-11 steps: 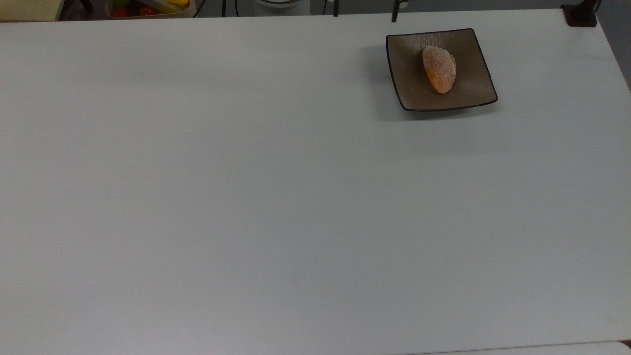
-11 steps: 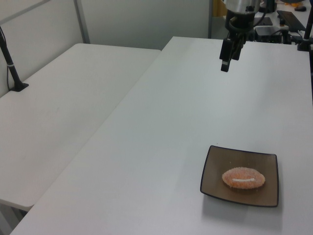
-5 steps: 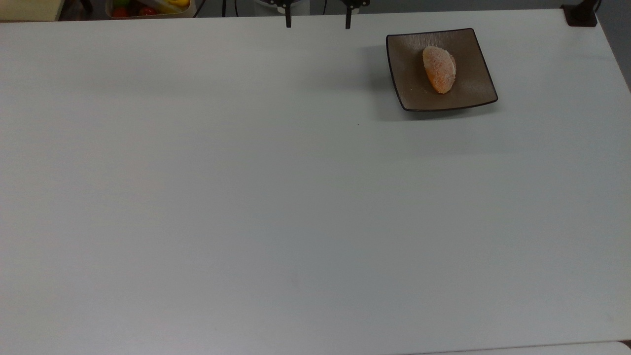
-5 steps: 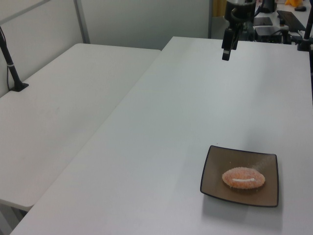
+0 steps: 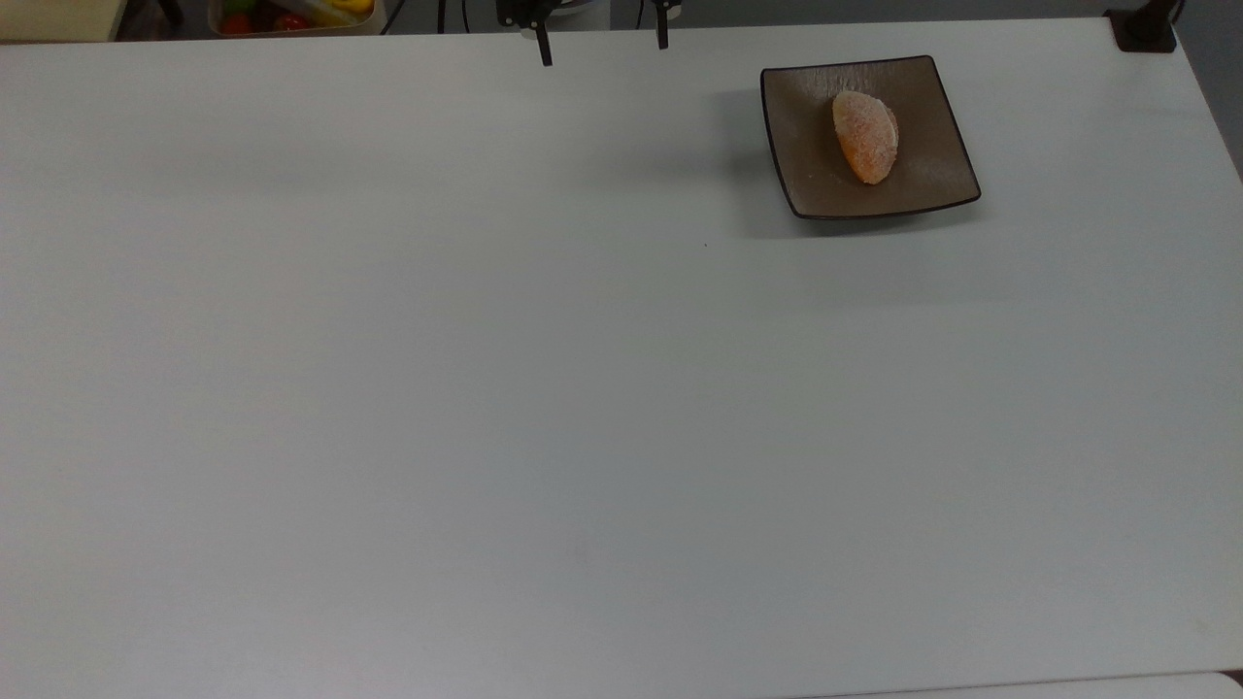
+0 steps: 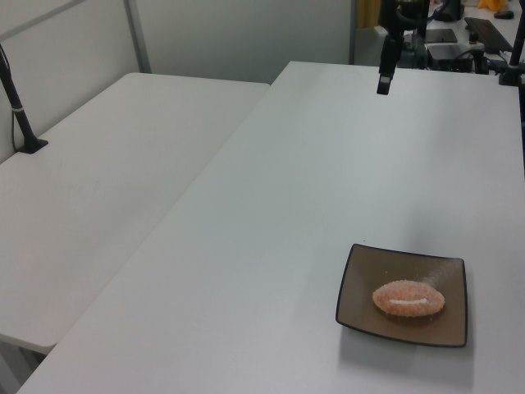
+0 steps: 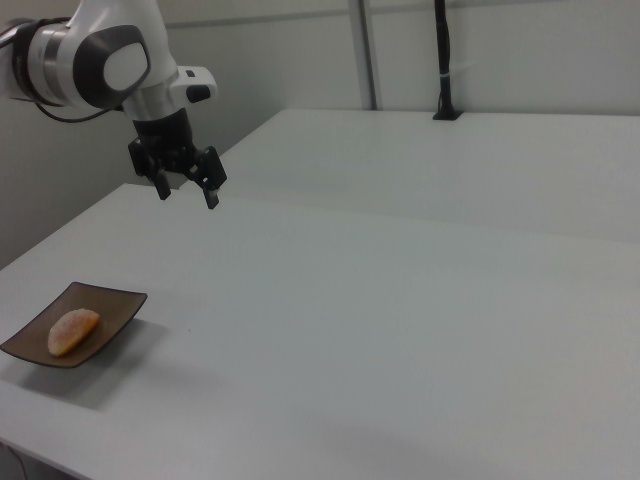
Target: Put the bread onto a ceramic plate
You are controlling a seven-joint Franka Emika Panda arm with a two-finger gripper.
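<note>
- One bread (image 5: pixel 864 136) is lying on the ceramic plate (image 5: pixel 923 180), roughly at the plate's middle, its long axis running across the plate in the left view (image 6: pixel 408 299), where a white stripe is showing along its near side.
- The ceramic plate (image 6: pixel 359 304) is sitting flat on the white bench (image 5: pixel 583 388), near the far edge at the top view's right; in the right view (image 7: pixel 115 305) it is resting close to the bench's near left corner.
- The hand (image 7: pixel 186 188) is hanging in the air above the bench, released, its two dark fingers (image 7: pixel 211 194) spread apart and gripping nothing.
- In the top view the hand (image 5: pixel 602 49) is showing at the upper edge, well apart from the plate and toward the top view's left of it.
- In the left view the hand (image 6: pixel 384 80) is hovering over the far end of the bench, pointing down.
- A second white bench (image 6: pixel 107 180) is standing alongside on the left view's left.
</note>
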